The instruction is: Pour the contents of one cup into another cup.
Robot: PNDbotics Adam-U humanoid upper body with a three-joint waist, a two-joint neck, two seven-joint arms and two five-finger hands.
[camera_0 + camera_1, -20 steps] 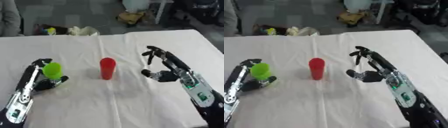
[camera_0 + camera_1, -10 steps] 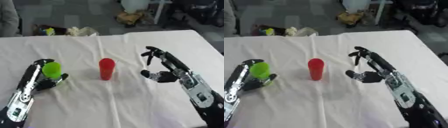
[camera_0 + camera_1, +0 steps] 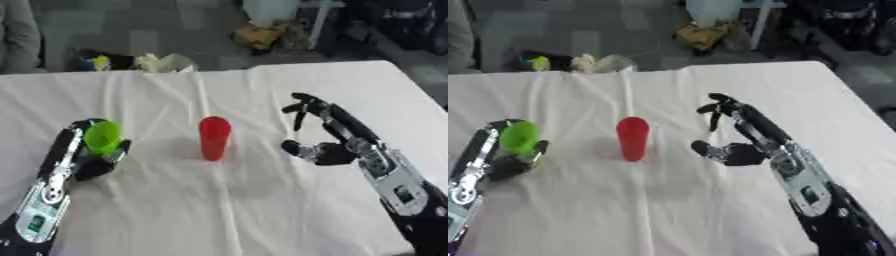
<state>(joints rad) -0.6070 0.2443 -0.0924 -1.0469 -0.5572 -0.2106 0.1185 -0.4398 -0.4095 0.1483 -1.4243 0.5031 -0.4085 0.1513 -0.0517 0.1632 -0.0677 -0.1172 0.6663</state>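
Observation:
A red cup (image 3: 213, 137) stands upright near the middle of the white tablecloth (image 3: 262, 200). A green cup (image 3: 102, 137) is held at the left, tilted a little, with my left hand (image 3: 85, 159) shut round it. My right hand (image 3: 325, 136) hovers to the right of the red cup, apart from it, with fingers spread and curved and the thumb below, holding nothing.
Beyond the table's far edge lie a crumpled pale bag (image 3: 164, 62), a small yellow-green thing (image 3: 98, 62) and a yellowish object (image 3: 259, 36) on the floor. A person's sleeve (image 3: 17, 35) shows at the far left.
Little has changed: my left hand with the green cup has shifted slightly. My right hand stays in the same pose beside the red cup.

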